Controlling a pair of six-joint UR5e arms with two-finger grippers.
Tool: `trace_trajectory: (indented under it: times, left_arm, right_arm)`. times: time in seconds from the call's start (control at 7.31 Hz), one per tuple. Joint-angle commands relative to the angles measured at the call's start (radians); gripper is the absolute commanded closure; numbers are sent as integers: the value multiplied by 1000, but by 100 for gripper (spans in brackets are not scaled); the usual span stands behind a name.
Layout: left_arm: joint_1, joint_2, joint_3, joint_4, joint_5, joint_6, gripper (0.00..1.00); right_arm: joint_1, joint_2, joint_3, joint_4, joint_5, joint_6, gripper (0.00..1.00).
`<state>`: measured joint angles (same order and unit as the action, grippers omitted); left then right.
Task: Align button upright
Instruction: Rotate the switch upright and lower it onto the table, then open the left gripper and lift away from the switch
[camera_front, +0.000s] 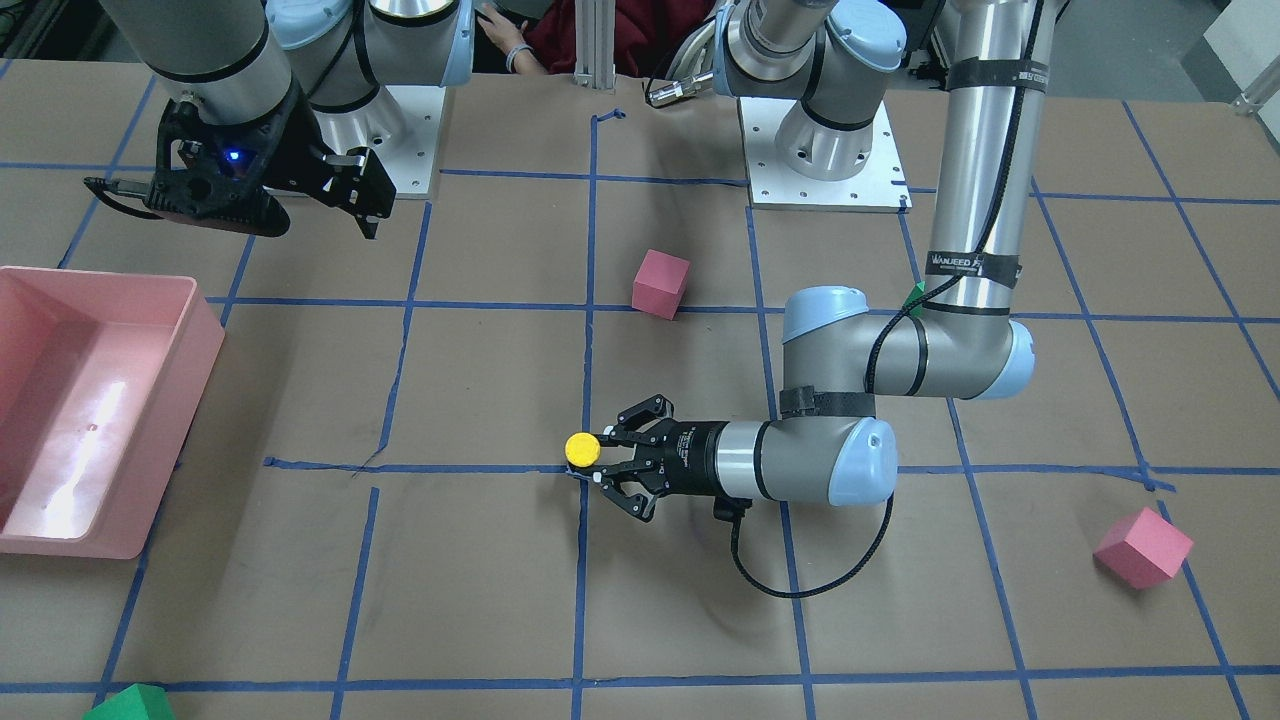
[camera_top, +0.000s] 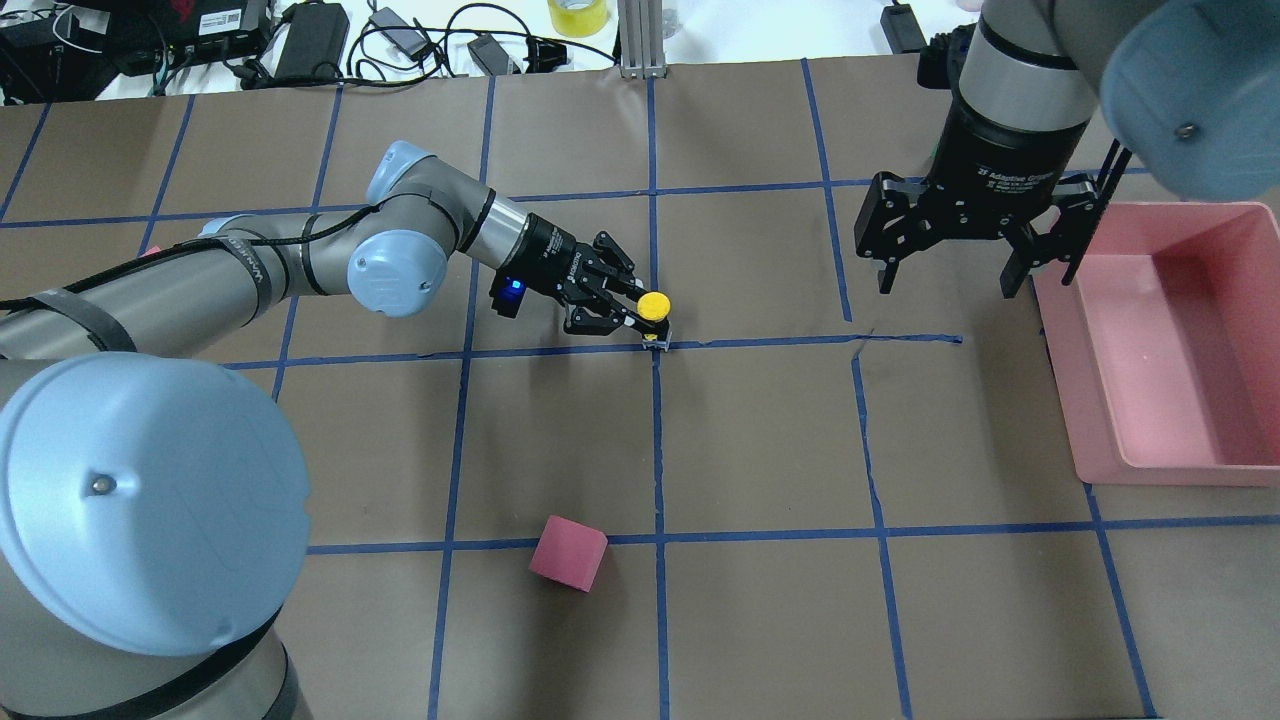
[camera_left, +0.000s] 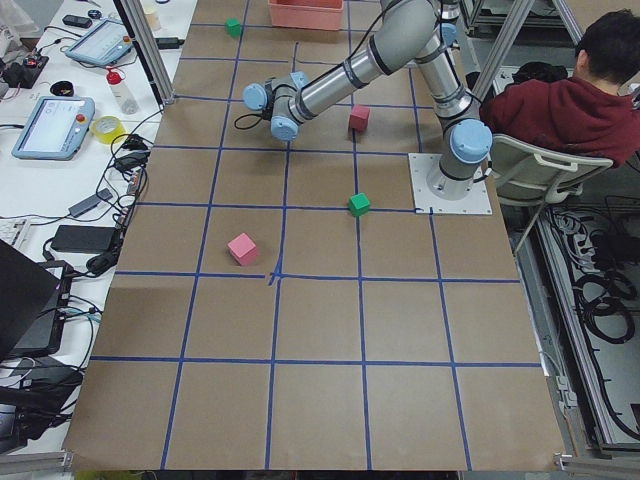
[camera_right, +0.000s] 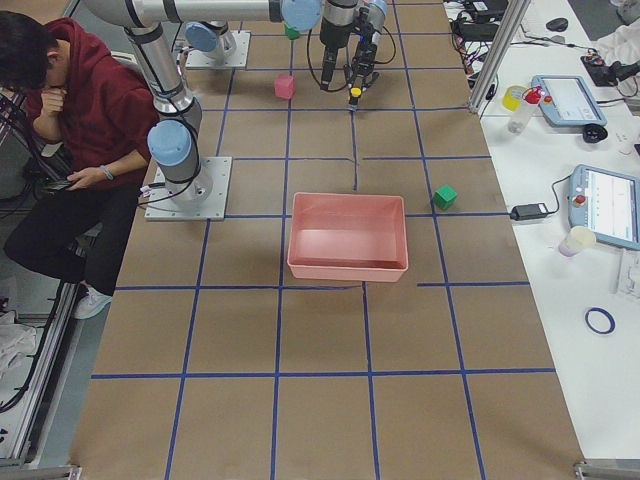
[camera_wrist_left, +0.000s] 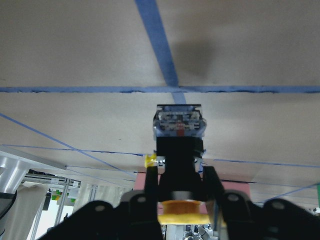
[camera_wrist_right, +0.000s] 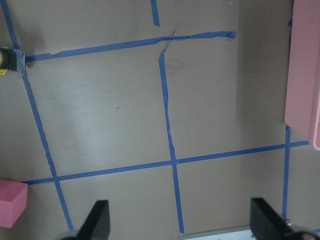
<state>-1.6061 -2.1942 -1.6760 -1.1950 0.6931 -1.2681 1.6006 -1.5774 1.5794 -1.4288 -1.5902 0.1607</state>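
**Front view.** The left claw (camera_front: 600, 462) lies level at frame centre and is letting go of the button's black body, yellow cap facing up. The right claw (camera_front: 365, 205) hangs spread at upper left, holding nothing.

**Overhead view.** The button stands over a crossing of blue tape (camera_top: 760, 343) and looks upright. Whether its base touches the table (camera_top: 760, 620) cannot be told. Judged step: seating the button on its base. The next move calls for parting the fingers further and evenly, then backing off level without tipping it.

**Left wrist view.** Both fingers (camera_wrist_left: 152, 182) are letting go of the body.

**Right side view.** The surface is brown paper under a tape grid. It carries a pink bin (camera_right: 348, 268). A seated person (camera_right: 90, 110) is at the left edge.
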Motion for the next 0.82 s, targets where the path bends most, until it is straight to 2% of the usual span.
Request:
trace_trajectory:
  times: [0.0, 0.27, 0.55, 0.68]
  left_arm:
    - [0, 11, 5, 41, 59, -10, 0]
    - [3, 69, 31, 41, 60, -1, 0]
    - [-18, 132, 116, 23, 173, 123, 0]
    - [-44, 173, 120, 22, 227, 186, 0]
  right_arm:
    - [-5, 0, -13, -13, 9, -3, 0]
    - [-25, 0, -48, -53, -7, -7, 0]
    - [-59, 2, -50, -116, 7, -15, 0]
    - [-65, 19, -61, -143, 12, -33, 0]
